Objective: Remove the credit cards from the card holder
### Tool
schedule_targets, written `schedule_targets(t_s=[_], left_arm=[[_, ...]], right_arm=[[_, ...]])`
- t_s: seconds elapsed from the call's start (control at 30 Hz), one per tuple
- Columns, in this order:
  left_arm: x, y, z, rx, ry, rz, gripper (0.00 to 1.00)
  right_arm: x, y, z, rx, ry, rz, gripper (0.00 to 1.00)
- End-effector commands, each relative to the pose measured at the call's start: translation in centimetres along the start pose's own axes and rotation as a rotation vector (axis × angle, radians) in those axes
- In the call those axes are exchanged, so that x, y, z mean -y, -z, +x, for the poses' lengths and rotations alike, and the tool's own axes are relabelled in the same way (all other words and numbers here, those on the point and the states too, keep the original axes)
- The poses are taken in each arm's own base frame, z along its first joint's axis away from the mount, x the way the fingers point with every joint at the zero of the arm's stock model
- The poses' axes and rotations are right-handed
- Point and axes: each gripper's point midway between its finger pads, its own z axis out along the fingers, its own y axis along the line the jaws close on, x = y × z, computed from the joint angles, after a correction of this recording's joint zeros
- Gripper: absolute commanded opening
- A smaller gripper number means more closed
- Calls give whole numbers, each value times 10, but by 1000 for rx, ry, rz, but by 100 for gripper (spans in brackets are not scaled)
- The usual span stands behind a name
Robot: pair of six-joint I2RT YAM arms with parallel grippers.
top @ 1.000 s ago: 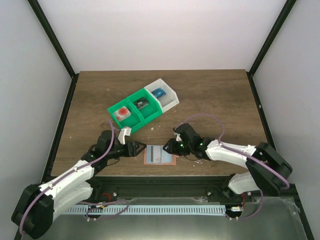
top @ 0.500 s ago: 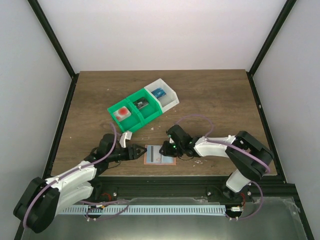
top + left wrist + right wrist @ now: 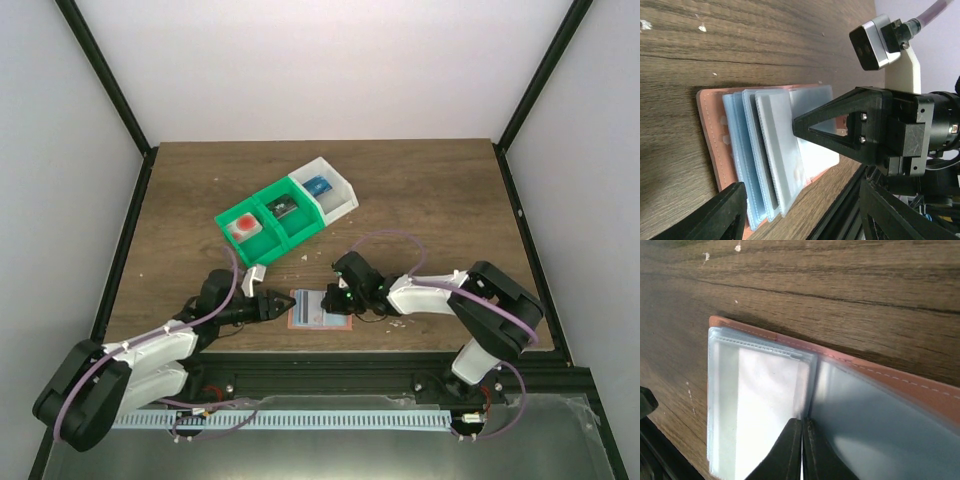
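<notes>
Cards (image 3: 772, 150) fan from card holder (image 3: 710, 125); right tool (image 3: 802, 426) closed, left tool (image 3: 768, 156) parted.

Card holder (image 3: 320, 309) on table (image 3: 430, 200) near front edge, bin (image 3: 300, 233) behind it

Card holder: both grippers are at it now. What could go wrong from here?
The right gripper is shut at the fold of the clear sleeves; it may hold a sleeve, not one of the credit cards, so pulling could drag the card holder.
The left gripper is open around the cards and seems to pin nothing; the holder lies near the table edge and could slide off.
</notes>
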Motion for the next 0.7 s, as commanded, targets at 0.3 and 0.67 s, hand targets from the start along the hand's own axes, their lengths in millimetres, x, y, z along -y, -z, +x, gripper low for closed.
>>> schedule_targets(t_s=[0.3,0.67], left_arm=[[18,-4,2,-5,14,136,64],[31,-8,-7,9,7,183,67]], right_arm=[[17,-5,13,-1,-2,26,1],[17,-5,14,2,-5,16,1]])
